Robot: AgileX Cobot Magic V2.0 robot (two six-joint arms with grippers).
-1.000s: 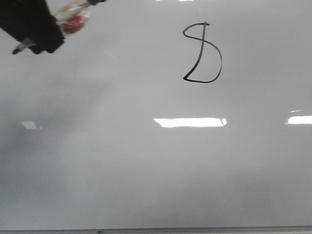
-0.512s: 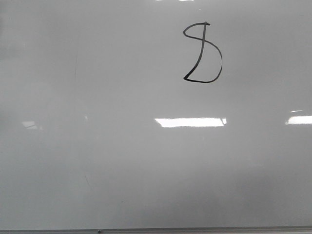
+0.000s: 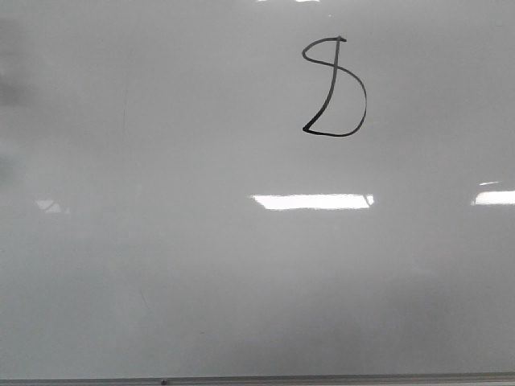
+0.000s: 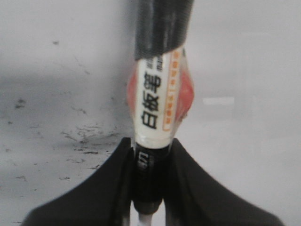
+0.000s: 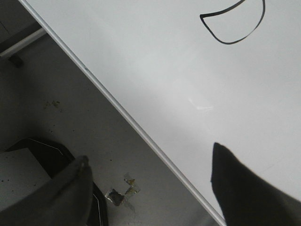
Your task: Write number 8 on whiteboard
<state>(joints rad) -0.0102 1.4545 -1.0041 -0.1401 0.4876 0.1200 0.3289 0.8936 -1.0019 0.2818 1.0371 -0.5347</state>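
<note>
Front view: the number 8 (image 3: 334, 87) sits finished-looking in black near the far edge of the whiteboard (image 3: 241, 273), lopsided but closed, and neither of my arms shows here. Left wrist view: my left gripper (image 4: 149, 188) is clamped on the whiteboard marker (image 4: 157, 94), which is off the 8. Right wrist view: my right gripper (image 5: 150, 188) hangs with its fingers wide apart over the whiteboard's metal edge (image 5: 122, 110), the 8's lower loop nearby. I judge the writing done; only putting the marker away may remain.

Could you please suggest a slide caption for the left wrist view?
Left gripper clamps a whiteboard marker above the smudged whiteboard.
</note>
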